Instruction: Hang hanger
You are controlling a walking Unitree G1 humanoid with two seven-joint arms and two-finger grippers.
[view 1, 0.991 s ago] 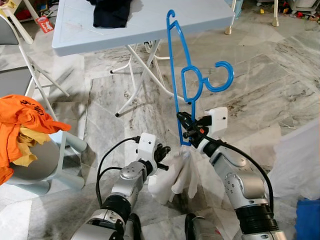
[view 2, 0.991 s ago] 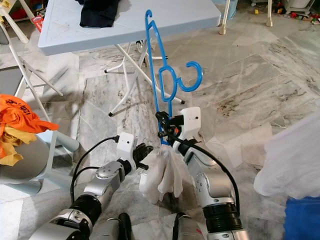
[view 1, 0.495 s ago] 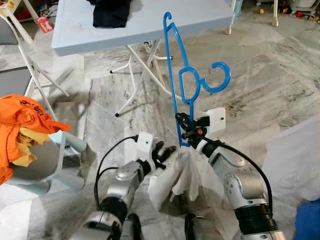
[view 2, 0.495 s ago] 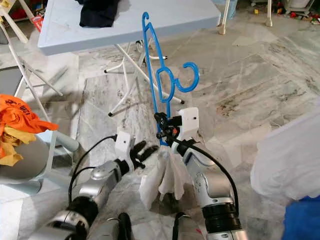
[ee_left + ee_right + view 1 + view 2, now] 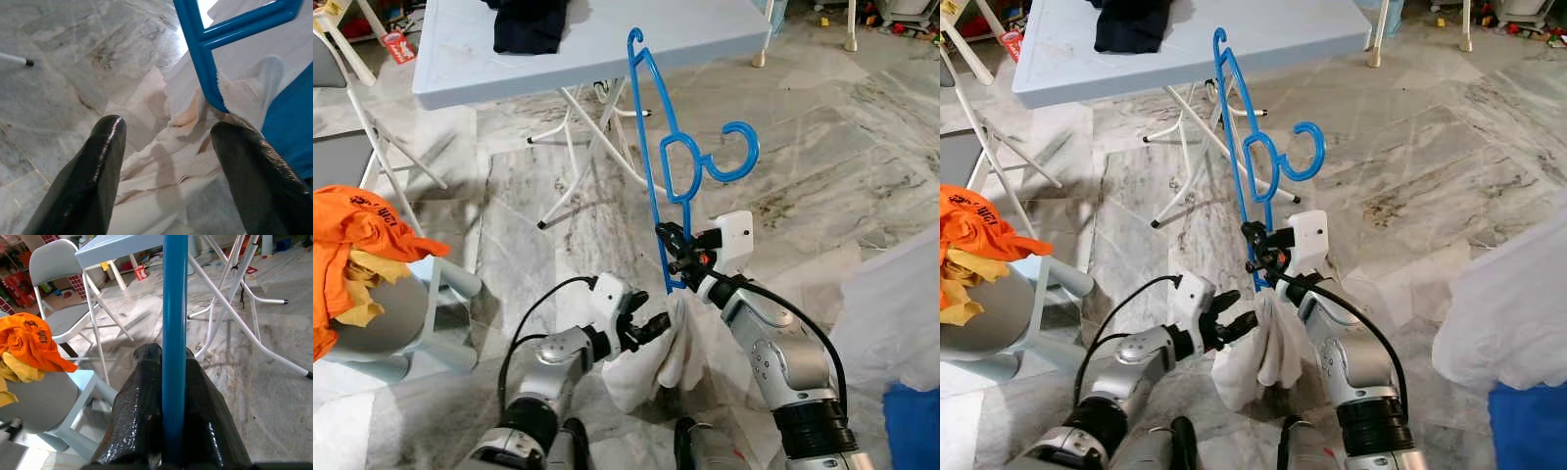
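Nearest the robot, the left gripper has its fingers spread apart beside a white cloth that hangs from the bottom end of the blue hanger. The right gripper is clenched on the hanger's lower bar, holding it upright above the marble floor. Beyond stands a folding table carrying a dark garment.

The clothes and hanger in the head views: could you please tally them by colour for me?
Blue: 1, the hanger clamped in the right gripper.
White: 1, the cloth hanging off the hanger's lower end, with the open left gripper at it.
Orange: 1, the shirt on the chair.
Yellow: 1, the garment under it.
Dark: 1, the garment on the table.
Total: 5.
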